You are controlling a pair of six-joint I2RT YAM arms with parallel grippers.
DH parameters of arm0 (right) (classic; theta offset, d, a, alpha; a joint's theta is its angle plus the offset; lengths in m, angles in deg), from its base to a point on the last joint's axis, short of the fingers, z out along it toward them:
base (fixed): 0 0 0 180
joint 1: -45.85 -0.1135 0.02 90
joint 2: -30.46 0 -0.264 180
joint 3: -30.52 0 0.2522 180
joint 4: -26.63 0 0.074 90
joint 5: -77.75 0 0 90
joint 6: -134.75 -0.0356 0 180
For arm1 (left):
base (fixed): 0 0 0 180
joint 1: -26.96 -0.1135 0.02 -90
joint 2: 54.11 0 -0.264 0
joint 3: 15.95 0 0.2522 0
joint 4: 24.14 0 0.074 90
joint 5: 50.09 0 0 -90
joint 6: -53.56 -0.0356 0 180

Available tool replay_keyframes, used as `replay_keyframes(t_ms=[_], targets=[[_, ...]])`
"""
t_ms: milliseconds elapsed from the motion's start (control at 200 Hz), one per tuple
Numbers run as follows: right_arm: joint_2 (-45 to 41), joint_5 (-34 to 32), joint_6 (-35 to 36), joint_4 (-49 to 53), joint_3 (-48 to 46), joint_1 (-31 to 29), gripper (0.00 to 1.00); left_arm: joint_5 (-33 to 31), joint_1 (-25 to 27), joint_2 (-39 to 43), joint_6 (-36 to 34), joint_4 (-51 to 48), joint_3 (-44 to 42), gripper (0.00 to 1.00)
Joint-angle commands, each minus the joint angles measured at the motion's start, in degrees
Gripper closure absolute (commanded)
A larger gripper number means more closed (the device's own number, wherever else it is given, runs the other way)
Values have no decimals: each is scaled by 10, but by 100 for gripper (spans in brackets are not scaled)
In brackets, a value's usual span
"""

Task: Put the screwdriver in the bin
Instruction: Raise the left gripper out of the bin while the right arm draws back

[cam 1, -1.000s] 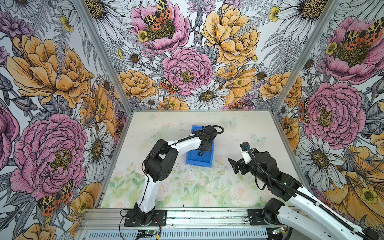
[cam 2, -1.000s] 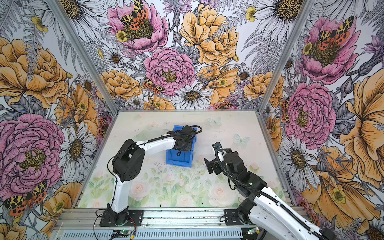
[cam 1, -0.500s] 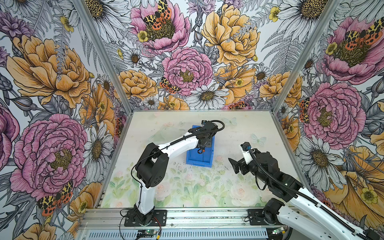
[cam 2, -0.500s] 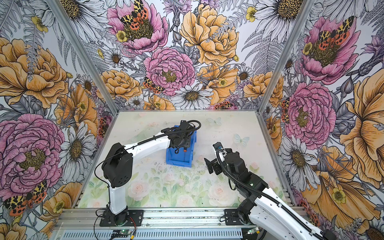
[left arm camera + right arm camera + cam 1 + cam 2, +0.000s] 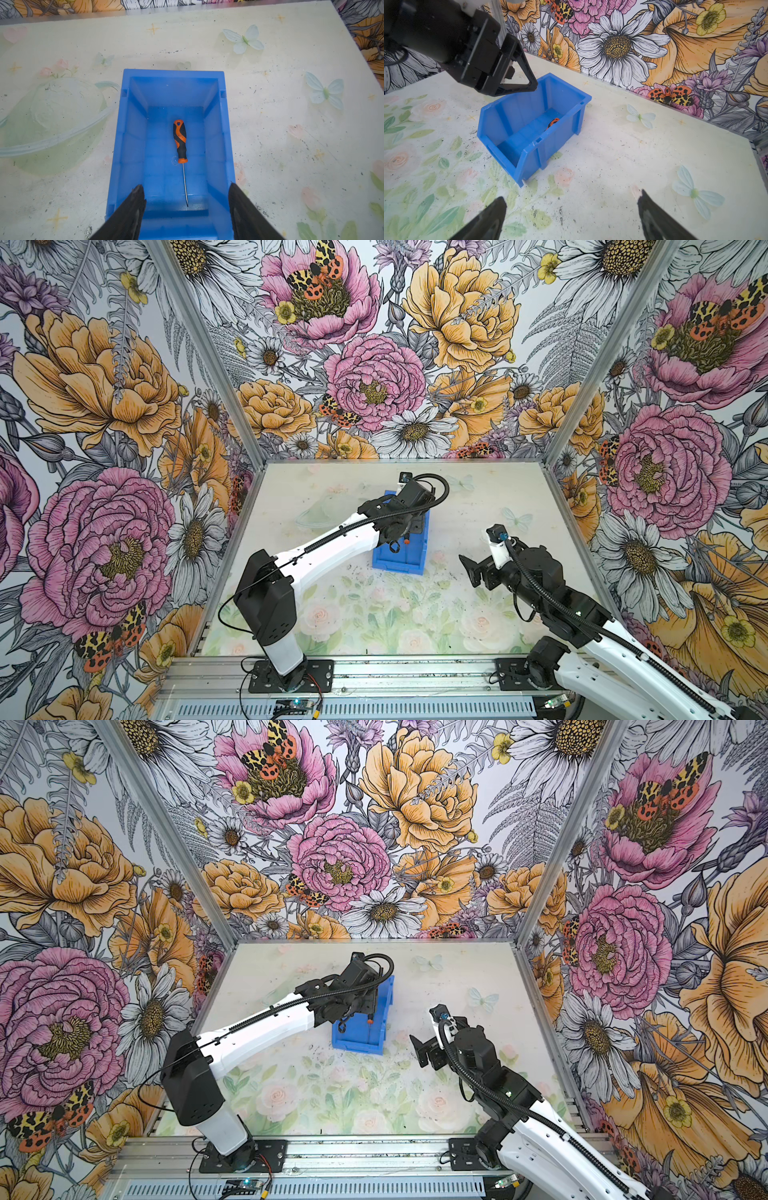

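The left jaws have just spread wide and now hold nothing. The screwdriver (image 5: 180, 141) lies loose on the floor of the bin (image 5: 133, 128), below and just ahead of their tips, its shaft pointing back toward them. The right jaws hang wide and empty over the table (image 5: 612, 166), apart from the bin. The job looks done.
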Motion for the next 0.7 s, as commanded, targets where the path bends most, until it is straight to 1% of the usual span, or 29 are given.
replay_keyframes(t_ms=[0, 145, 280, 410, 520, 606, 696], targets=[[-12, 4, -13, -3, 4, 3, 0, -30, 4, 36, 10, -13, -24, 31], [-23, -4, -27, 5, 1, 2, 0, -43, 4, 91, 10, -23, -63, 25], [-29, -38, -50, 15, 4, 3, 0, -46, -3, 148, 10, -23, -108, 24], [-26, -71, -69, 20, 11, 2, 1, -35, -24, 196, -6, -21, -157, 22], [-26, -109, -109, 47, 22, 2, 0, -9, -59, 238, -21, -21, -198, 19], [-35, -117, -122, 52, 21, 3, 0, -2, -79, 283, -34, -14, -231, 14], [-35, -157, -135, 55, 18, 3, 0, 31, -123, 329, -37, -1, -272, 10]])
